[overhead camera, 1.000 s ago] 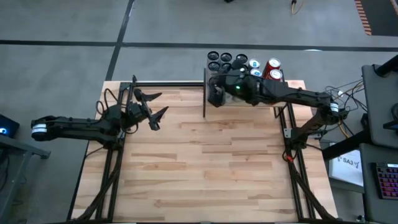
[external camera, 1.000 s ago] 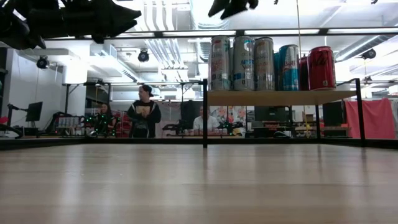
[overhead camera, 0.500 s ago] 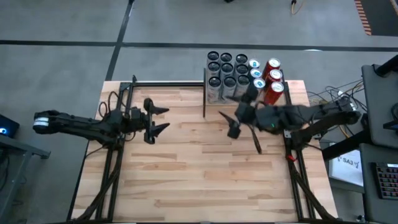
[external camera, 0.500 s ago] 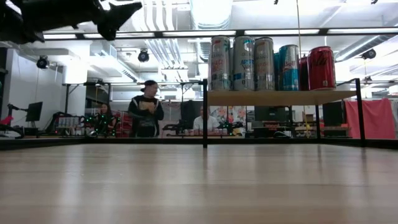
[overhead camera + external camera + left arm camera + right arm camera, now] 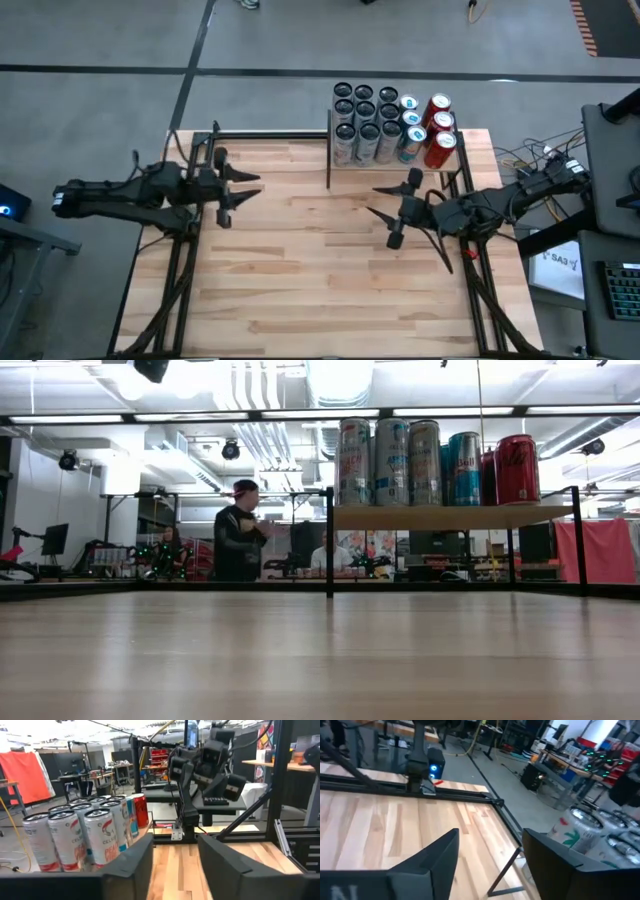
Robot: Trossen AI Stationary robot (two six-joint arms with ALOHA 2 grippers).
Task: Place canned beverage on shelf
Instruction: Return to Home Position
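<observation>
Several tall cans [image 5: 388, 122] stand upright in rows on the shelf [image 5: 450, 517], a small wood board on black posts at the table's far right corner. They are silver, blue and red, and show again as cans [image 5: 80, 835] and cans [image 5: 585, 835] in the wrist views. My left gripper [image 5: 254, 184] hovers over the table's left side, open and holding nothing. It points level toward the right. My right gripper [image 5: 372, 200] hovers near the right side, in front of the shelf. It is open with nothing between its fingers and points toward the left.
The plank tabletop [image 5: 320, 260] stretches between and in front of both grippers. Black frame rails [image 5: 180, 260] run along the left and right edges, and a black post [image 5: 329, 150] stands at the shelf's left end. People [image 5: 240, 540] are in the room behind the table.
My right gripper has drawn back from the cans on the shelf, toward the table's near and right edges, with nothing in it. My left gripper has risen almost out of the low view and pulled slightly toward the near edge, its fingers coming closer together. The cans have stayed put.
</observation>
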